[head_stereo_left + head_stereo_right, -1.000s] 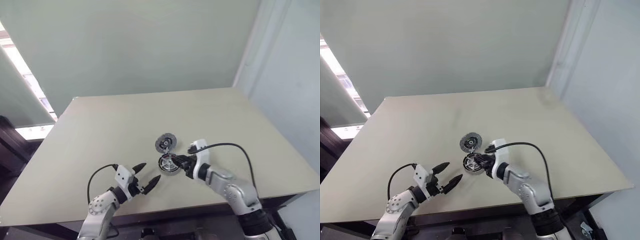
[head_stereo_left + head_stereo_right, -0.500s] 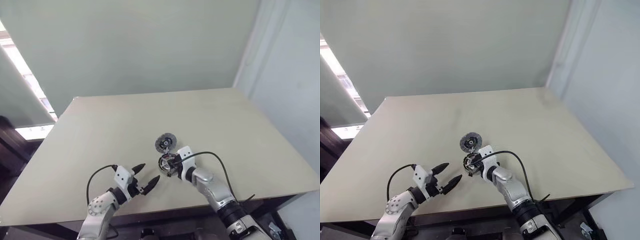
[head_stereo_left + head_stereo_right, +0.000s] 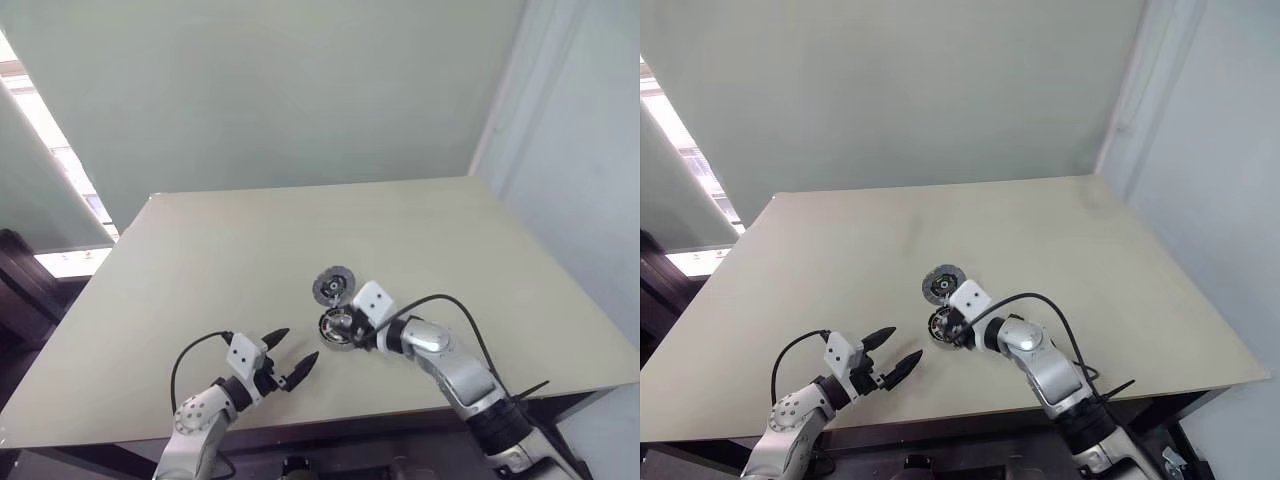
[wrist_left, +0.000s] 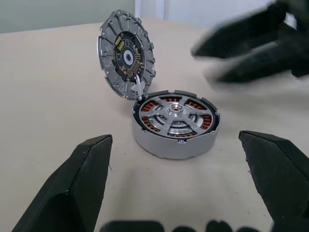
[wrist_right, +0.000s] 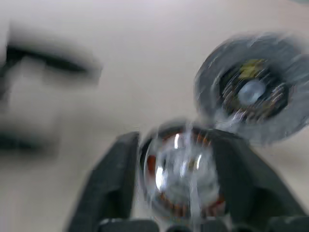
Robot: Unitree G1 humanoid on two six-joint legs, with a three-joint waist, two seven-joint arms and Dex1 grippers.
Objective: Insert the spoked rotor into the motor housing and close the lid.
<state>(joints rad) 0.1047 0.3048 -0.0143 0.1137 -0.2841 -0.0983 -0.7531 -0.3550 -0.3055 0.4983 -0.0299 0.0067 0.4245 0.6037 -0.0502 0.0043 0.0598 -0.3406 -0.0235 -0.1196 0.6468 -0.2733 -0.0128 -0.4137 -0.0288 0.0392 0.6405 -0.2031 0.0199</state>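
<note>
Beige table: lid upright beside motor housing.

Beige table, motor housing resting on it

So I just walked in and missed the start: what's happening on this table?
A two-armed robot is assembling a small motor on the table. The spoked rotor already sits inside the motor housing, over the copper windings. The lid stands tilted open at the housing's edge, not yet closed. The right claw is at the housing, its fingers spread on either side of it. The left claw hangs open nearby, holding nothing.
</note>
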